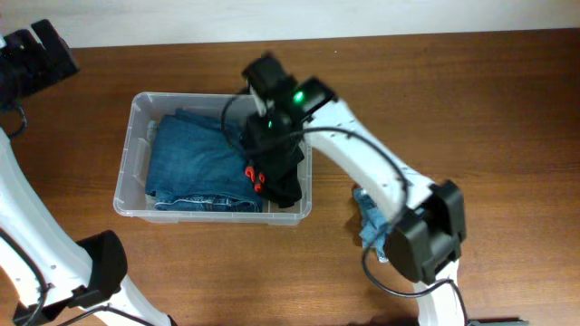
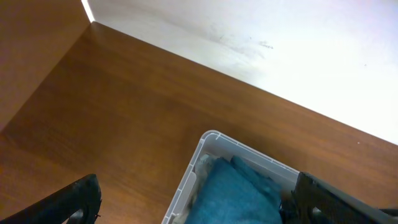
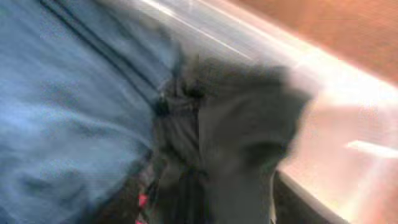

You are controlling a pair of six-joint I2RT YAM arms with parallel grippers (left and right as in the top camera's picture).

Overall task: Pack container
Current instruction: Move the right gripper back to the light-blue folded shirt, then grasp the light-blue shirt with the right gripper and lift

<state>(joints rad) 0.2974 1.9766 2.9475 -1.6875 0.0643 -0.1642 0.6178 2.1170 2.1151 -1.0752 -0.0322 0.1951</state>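
Container [image 1: 123, 181] holds jeans [image 1: 195, 167]; right gripper [image 1: 272, 145] over dark cloth [image 1: 283, 183] (grip: cannot tell); left wrist shows left gripper [image 2: 194, 198] wide.

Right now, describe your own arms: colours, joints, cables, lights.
Both arms have white links with black joint housings. The right arm carries a thin black cable looping beside its large black joint, and a lit green light on the black wrist block. The left arm is white too, and its fingers are black.
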